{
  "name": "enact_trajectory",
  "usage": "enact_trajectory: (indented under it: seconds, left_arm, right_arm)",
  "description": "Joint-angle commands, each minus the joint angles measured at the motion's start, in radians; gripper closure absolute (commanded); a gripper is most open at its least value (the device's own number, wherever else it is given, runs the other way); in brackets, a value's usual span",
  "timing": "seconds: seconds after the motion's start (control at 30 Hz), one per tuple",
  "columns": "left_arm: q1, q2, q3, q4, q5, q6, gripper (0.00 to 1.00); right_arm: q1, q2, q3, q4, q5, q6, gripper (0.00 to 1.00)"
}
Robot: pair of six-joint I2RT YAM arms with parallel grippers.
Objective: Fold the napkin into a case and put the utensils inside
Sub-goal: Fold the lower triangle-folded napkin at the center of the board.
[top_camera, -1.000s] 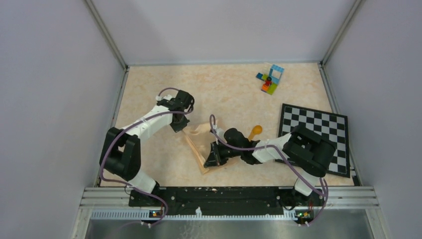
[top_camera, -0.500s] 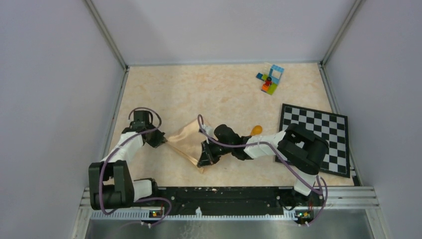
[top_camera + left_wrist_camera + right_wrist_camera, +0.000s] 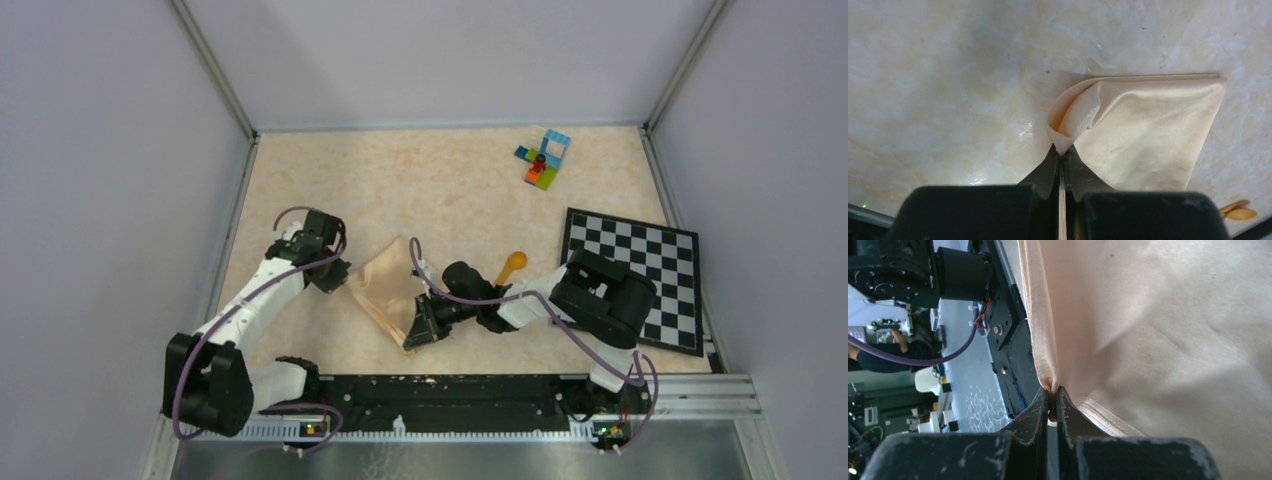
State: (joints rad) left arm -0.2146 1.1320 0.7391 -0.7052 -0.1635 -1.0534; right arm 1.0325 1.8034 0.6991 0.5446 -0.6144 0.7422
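Observation:
The peach-tan napkin (image 3: 385, 292) is held between both grippers as a folded sheet low over the table. My left gripper (image 3: 344, 284) is shut on its left corner, seen close up in the left wrist view, where the gripper (image 3: 1063, 150) pinches the napkin (image 3: 1148, 130) at a curled corner. My right gripper (image 3: 414, 331) is shut on the near hemmed edge; in the right wrist view the gripper (image 3: 1053, 390) clamps the napkin (image 3: 1158, 330). An orange spoon (image 3: 512, 264) lies behind the right arm, partly hidden. The utensils (image 3: 1238, 210) show as orange tips at the frame edge.
A black-and-white checkered board (image 3: 640, 270) lies at the right under the right arm's elbow. A cluster of multicoloured toy bricks (image 3: 543, 158) sits at the back right. Grey walls close the table on three sides, and a metal rail (image 3: 460, 392) runs along the near edge.
The left gripper pulled its napkin corner leftward and nearer, then eased back right a little. The bunched napkin spread into a flat sheet. The right gripper moved slightly nearer.

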Motion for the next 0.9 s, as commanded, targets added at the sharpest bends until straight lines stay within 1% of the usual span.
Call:
enact_trajectory:
  seconds: [0.0, 0.13, 0.23, 0.43, 0.63, 0.87]
  left_arm:
    - [-0.076, 0.134, 0.135, -0.068, -0.209, -0.146, 1.0]
    - [-0.127, 0.244, 0.232, -0.118, -0.262, -0.19, 1.0]
    - [-0.185, 0.335, 0.328, -0.178, -0.301, -0.233, 1.0]
    - [-0.26, 0.501, 0.46, -0.267, -0.336, -0.282, 1.0]
    - [-0.308, 0.614, 0.534, -0.245, -0.328, -0.243, 1.0]
    - [-0.317, 0.671, 0.558, -0.171, -0.305, -0.166, 1.0]
  right_arm:
    - [-0.02, -0.014, -0.055, 0.059, -0.024, 0.06, 1.0]
    - [-0.044, -0.028, -0.09, 0.05, -0.012, 0.048, 1.0]
    - [-0.056, -0.058, -0.095, -0.014, 0.011, 0.012, 1.0]
    - [-0.063, -0.092, -0.082, -0.129, 0.059, -0.058, 1.0]
    - [-0.07, -0.106, -0.098, -0.134, 0.07, -0.064, 1.0]
    - [-0.098, -0.137, -0.117, -0.135, 0.063, -0.076, 0.99]
